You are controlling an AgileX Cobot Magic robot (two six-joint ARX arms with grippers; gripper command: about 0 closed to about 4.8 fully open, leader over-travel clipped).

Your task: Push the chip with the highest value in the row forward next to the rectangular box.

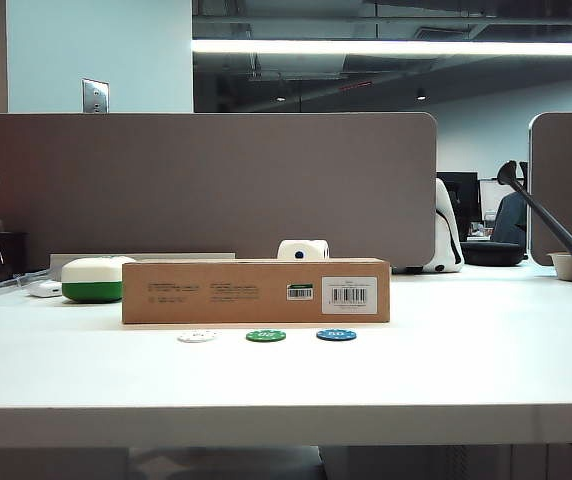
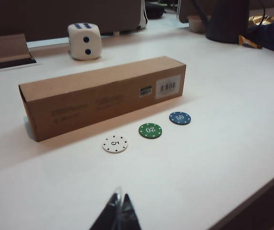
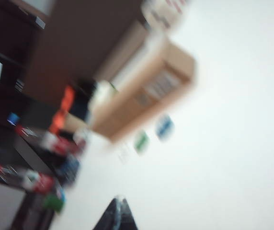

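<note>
Both end effectors hover closed above table.

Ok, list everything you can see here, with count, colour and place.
box: 1, brown cardboard, mid-table, long side facing the chips
blue chip: 1, blue, marked 50, right end of the row in front of the box
green chip: 1, green, marked 20, middle of the row
white chip: 1, white, marked 5, left end of the row
die: 1, cream with dark pips, behind the box
case: 1, white over green, left of the box
table: 1, white, under it all
left gripper: 1, dark, fingertips together, above the table short of the chips
right gripper: 1, dark, blurred, fingertips together, off to the side above the table
</note>
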